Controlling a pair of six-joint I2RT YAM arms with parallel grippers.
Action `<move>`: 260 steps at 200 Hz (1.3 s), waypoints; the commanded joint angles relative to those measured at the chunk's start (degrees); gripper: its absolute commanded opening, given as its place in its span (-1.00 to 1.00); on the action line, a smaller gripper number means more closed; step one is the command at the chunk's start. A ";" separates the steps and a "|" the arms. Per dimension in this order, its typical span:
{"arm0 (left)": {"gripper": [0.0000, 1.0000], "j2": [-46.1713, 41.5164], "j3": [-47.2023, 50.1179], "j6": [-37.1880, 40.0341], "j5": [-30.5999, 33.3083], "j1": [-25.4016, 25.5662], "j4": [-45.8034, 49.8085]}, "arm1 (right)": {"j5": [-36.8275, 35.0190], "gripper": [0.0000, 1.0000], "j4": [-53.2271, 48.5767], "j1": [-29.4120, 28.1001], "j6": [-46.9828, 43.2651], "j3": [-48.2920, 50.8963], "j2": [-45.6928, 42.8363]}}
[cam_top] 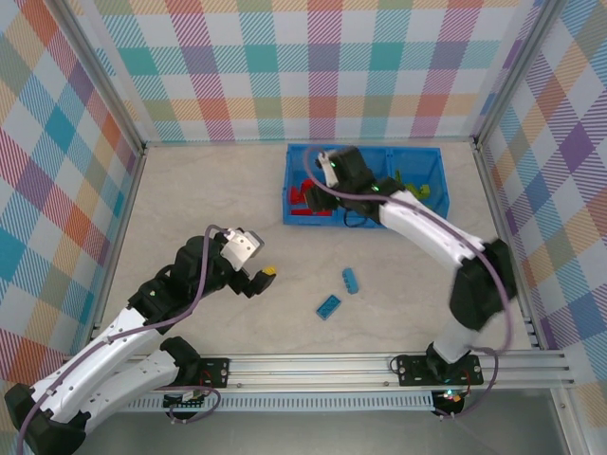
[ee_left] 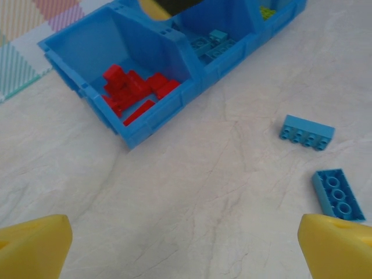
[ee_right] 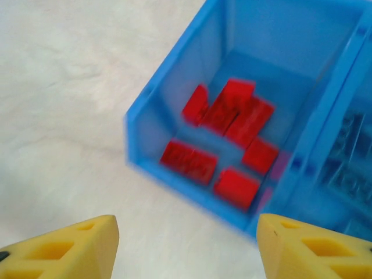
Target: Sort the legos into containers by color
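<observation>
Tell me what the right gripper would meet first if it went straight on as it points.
Probably the red bricks in the bin; its near wall could come first, since depth is unclear.

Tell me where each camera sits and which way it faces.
Top external: overhead behind the bases, looking down on left gripper, right gripper, blue tray.
Left wrist: low, facing the tray and two loose blue bricks; own yellow fingertips.
Right wrist: above the red bricks; own yellow fingertips.
Shared: all see the red bricks.
</observation>
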State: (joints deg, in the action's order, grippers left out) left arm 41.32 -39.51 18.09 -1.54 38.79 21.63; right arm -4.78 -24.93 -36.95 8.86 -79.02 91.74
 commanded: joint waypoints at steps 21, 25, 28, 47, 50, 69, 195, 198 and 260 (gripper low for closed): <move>1.00 0.59 -1.78 3.28 -8.21 -0.81 1.58 | 3.08 0.29 -2.33 -4.33 10.42 19.60 -18.35; 1.00 0.68 -1.78 3.54 -8.91 -0.82 1.72 | 2.48 0.29 -3.20 -4.90 11.35 21.05 -19.68; 1.00 0.77 -1.77 3.93 -9.51 -0.82 1.82 | 1.96 0.29 -3.81 -5.31 12.05 22.09 -20.61; 1.00 1.04 -1.65 8.25 -14.89 -0.82 2.48 | 0.56 0.29 -7.95 -7.84 15.74 26.88 -24.28; 1.00 1.04 -1.59 9.29 -16.07 -0.83 2.66 | 0.24 0.29 -8.63 -8.20 16.26 27.39 -24.50; 1.00 0.95 -0.40 13.75 -22.18 -0.82 2.74 | -0.88 0.30 -11.12 -9.21 19.03 30.38 -24.39; 1.00 2.53 0.57 18.56 -27.48 -0.73 4.94 | -7.71 -0.45 10.39 -8.41 18.27 40.76 -8.69; 1.00 2.53 0.57 18.56 -27.47 -0.73 4.92 | -7.64 -0.47 10.34 -8.35 18.37 40.72 -8.69; 1.00 2.67 0.46 18.91 -27.03 -0.77 5.05 | -11.94 -0.66 4.88 -7.05 16.40 36.52 -21.26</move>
State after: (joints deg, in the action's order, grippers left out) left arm 44.18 -39.48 35.70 -27.59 38.70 25.80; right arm -12.36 -18.48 -45.30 26.57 -39.13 77.80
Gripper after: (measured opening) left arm 0.998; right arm 0.254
